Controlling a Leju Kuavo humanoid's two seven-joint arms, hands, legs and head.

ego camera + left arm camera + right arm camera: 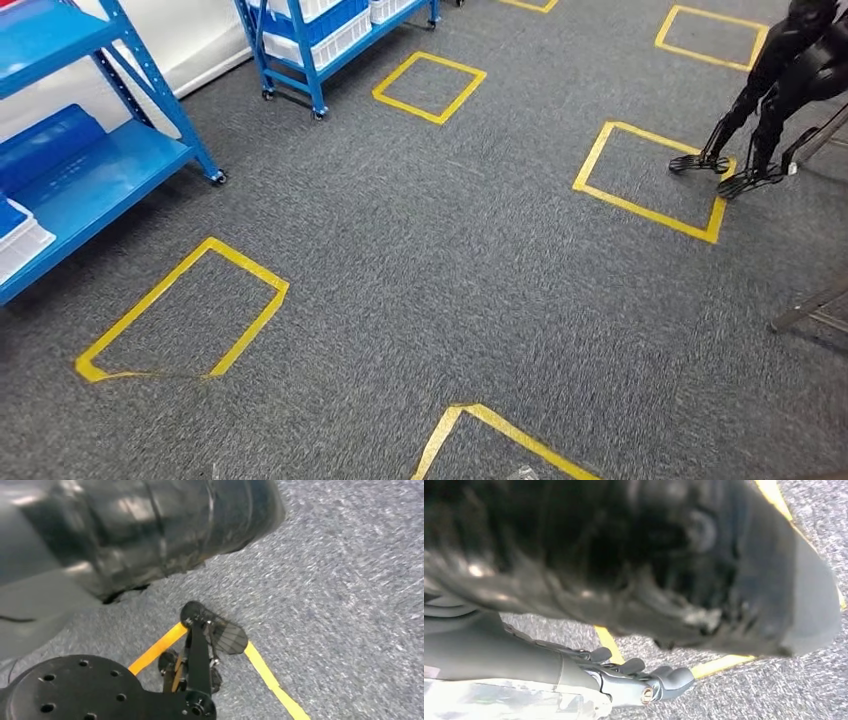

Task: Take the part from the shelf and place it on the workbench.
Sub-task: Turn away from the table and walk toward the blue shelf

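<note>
- The grey carpet [430,260] is marked with yellow tape squares [182,315], judged to be standing spots laid out for the robot's walk.
- A blue shelf [95,165] stands at the left, a blue bin [45,140] and a white tray [20,240] resting on it; a second blue shelf [320,40] stands further off.
- The part cannot be told apart at this distance; it is judged to lie on one of the shelves, not yet fetched.
- Another dark robot [780,90] stands at the far right.
- The right hand [634,677] is seen hanging over the carpet, fingers loosely extended and nothing held.
- The left hand holds nothing; whether it is open or closed cannot be told.
</note>
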